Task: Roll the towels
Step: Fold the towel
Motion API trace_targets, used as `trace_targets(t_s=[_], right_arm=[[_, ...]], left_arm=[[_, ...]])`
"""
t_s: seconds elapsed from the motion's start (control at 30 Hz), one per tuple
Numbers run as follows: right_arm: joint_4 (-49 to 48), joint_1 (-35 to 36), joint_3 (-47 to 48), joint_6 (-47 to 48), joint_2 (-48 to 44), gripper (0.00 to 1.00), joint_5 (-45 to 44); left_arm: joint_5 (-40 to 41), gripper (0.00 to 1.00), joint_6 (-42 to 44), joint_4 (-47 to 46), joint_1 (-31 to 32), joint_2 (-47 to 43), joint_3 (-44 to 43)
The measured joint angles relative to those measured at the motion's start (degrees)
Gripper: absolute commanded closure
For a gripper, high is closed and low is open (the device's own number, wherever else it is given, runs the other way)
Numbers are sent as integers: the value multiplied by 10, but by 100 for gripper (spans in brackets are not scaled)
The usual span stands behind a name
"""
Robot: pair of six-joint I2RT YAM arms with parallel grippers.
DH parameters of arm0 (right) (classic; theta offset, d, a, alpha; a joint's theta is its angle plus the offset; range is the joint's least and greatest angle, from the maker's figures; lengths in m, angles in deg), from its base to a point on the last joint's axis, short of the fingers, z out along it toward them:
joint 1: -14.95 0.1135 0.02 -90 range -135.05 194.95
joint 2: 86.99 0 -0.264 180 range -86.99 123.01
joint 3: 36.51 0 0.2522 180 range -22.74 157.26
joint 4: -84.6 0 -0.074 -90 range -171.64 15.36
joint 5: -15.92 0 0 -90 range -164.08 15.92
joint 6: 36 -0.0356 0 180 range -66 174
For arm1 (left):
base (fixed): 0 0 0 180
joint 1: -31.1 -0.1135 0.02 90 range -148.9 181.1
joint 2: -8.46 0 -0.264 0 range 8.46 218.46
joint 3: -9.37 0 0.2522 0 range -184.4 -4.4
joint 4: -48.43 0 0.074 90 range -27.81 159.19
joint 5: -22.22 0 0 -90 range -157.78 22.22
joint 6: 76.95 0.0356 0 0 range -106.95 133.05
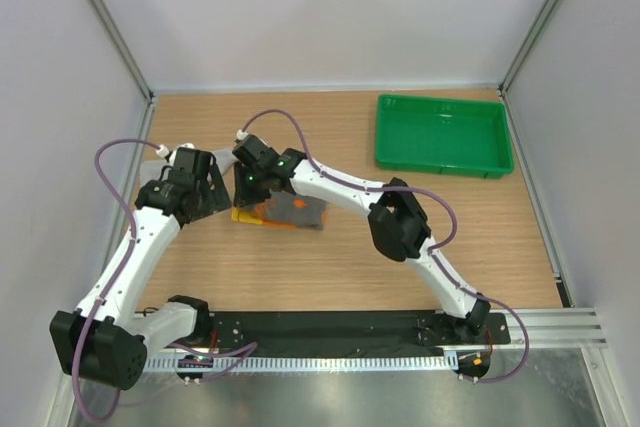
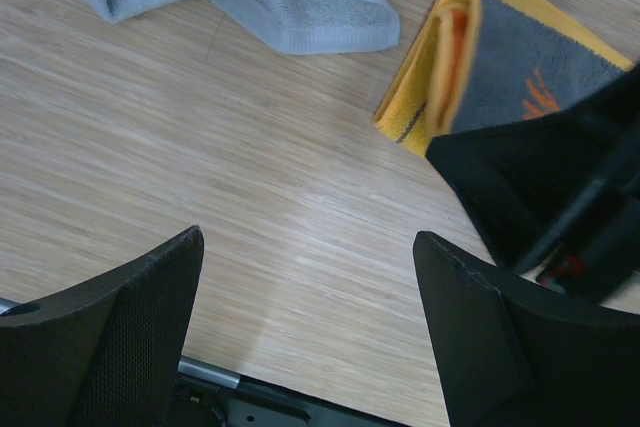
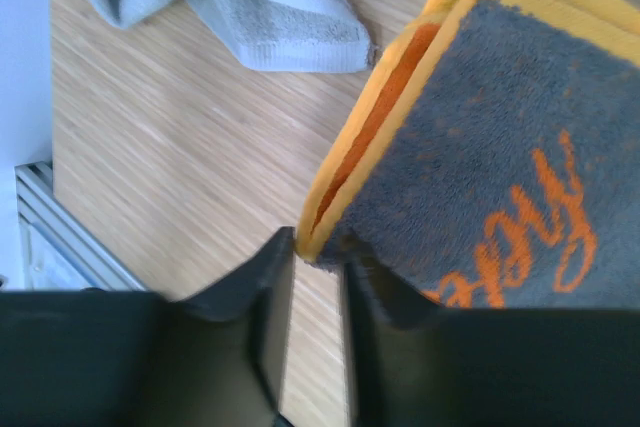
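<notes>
Pale walls [image 1: 320, 17] close in three sides of a wood-grain table [image 1: 330, 267], and we see a green tray [image 1: 445, 132] sitting at its far right corner, well apart from everything else. Both arms reach in toward the left middle of the board, where the orange towel [image 3: 480, 167] lies folded flat, its grey face up with orange lettering and a yellow-orange border around it. The right gripper [image 3: 318, 247] is at that towel's near corner; its fingers [image 3: 270, 317] are drawn almost together, with only a thin strip of wood showing between them. The corner sits right at their tips, and we cannot tell whether it is actually pinched. The left gripper [image 2: 308, 247] hangs over bare wood just beside the same towel, its jaws spread wide and holding nothing. The grey towel [image 2: 290, 2] lies rumpled and loosely folded beyond the left fingers, with one corner close to the orange towel's edge; we cannot tell whether the two touch. From above, the arms hide part of the grey towel from us
</notes>
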Motion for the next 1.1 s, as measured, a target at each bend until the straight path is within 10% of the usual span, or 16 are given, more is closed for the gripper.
trace_targets(t_s=[0.17, 0.47, 0.8, 1.1], right_arm=[[-52, 0, -20, -18, 38, 30, 34], [-75, 0, -28, -13, 42, 0, 47], [-97, -54, -137, 9, -122, 2, 66], [-124, -198, -419, 27, -317, 33, 48]], left_arm=[[7, 14, -1, 0, 0, 0, 0], [14, 14, -3, 0, 0, 0, 0], [18, 15, -2, -9, 20, 1, 4], [2, 16, -2, -9, 64, 12, 4]])
